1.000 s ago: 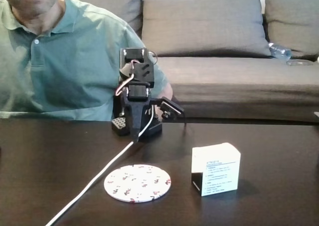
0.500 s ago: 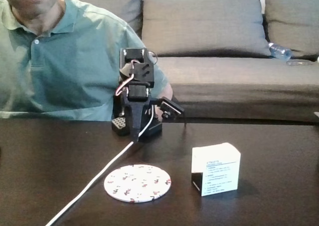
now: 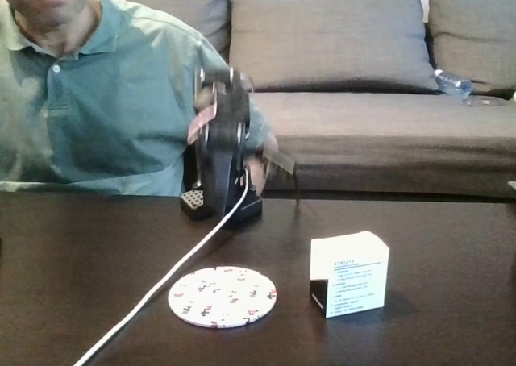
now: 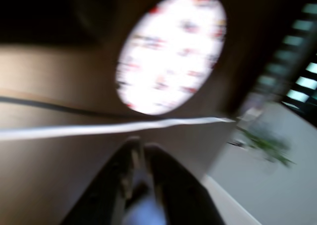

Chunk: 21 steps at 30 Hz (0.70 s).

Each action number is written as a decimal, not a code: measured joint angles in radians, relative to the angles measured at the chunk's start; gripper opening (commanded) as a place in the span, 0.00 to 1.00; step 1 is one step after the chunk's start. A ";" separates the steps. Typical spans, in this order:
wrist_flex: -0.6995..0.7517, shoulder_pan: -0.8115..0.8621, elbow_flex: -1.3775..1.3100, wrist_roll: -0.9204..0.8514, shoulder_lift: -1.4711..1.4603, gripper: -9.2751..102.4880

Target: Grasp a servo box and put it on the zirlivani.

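Note:
The servo box (image 3: 349, 273), white with a label of text lines facing the fixed camera, stands on the dark table at the right front. The zirlivani (image 3: 222, 296), a flat white disc with red and dark specks, lies to its left, a small gap between them. My arm sits at the table's far edge, blurred with motion, and the gripper (image 3: 276, 166) is low by its base, well behind both things. In the wrist view the gripper (image 4: 140, 143) points at the zirlivani (image 4: 171, 51), its fingers together with nothing between them.
A white cable (image 3: 161, 281) runs from the arm base to the front left corner, passing just left of the disc. A person in a green polo shirt (image 3: 105, 100) sits right behind the table. A grey sofa (image 3: 379, 124) stands beyond.
The arm, still a second ago, is now swinging and blurred in both views. Its upper part has turned and the gripper has risen slightly. Box and disc have not moved.

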 measured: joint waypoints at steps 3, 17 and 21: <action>0.017 -0.018 -0.213 0.000 -0.101 0.16; 0.233 -0.342 -1.167 0.129 -1.244 0.38; 0.245 -0.489 -1.308 0.196 -1.410 0.36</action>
